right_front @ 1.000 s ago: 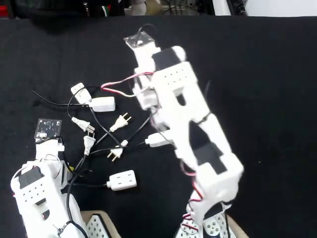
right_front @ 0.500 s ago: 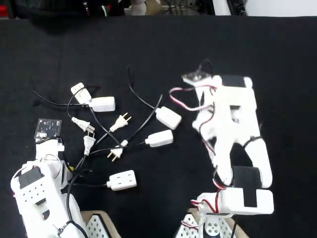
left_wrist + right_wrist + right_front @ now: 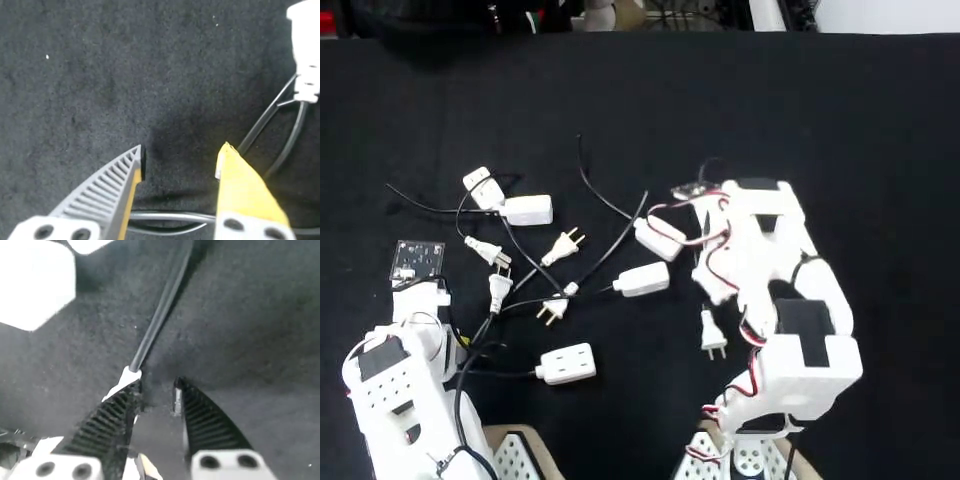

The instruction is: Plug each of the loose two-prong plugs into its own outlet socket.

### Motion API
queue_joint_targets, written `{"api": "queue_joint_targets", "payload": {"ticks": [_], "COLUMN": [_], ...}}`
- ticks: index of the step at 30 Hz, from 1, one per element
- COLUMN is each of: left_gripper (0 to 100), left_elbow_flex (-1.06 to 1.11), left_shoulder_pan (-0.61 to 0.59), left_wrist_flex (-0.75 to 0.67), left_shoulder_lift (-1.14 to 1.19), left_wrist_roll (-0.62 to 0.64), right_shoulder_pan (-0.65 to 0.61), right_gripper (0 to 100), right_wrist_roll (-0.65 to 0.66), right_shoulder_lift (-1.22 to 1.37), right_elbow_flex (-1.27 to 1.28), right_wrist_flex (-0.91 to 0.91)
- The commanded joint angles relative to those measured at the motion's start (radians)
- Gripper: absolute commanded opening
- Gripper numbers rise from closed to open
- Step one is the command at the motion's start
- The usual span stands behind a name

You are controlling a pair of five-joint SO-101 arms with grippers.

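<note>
1. The right fingers (image 3: 200, 410) stand barely apart, gripping nothing. What is probably the plug (image 3: 712, 335) rests outside one finger, so closing may miss it.
2. It lies at 4 o'clock from the socket (image 3: 642, 280), prongs toward 6 o'clock. Pushed unturned, they would miss.
3. The left fingers (image 3: 115, 180) gape empty over the desk (image 3: 880, 150). A cord (image 3: 165, 217) beneath could snag.

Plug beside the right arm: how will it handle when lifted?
Probably light: the plug is small white plastic. Its thin black cord looks floppy, so it will likely drag and twist the plug. The smooth body may slip.
</note>
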Motion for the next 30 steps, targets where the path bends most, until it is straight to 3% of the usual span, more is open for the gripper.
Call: {"api": "queue_joint_targets", "payload": {"ticks": [1, 7, 17, 26, 30], "left_gripper": [24, 24, 24, 24, 24], "left_elbow_flex": [-0.004, -0.004, -0.004, -0.002, -0.002], "left_shoulder_pan": [-0.012, -0.012, -0.012, -0.012, -0.012], "left_wrist_flex": [-0.014, -0.015, -0.015, -0.015, -0.014], "left_shoulder_lift": [-0.009, -0.009, -0.009, -0.009, -0.009], "left_wrist_roll": [0.009, 0.009, 0.009, 0.009, 0.009], "right_shoulder_pan": [-0.015, -0.035, -0.141, -0.143, -0.143], "right_gripper": [13.7, 17.7, 17.7, 17.5, 6.9], "right_wrist_roll": [-0.009, -0.135, -0.241, -0.258, -0.256], "right_shoulder_lift": [0.005, 0.007, 0.008, 0.01, 0.01], "right_elbow_flex": [-0.137, -0.22, 0.001, 0.094, 0.104], "right_wrist_flex": [0.135, 0.31, 0.12, -0.002, -0.006]}}
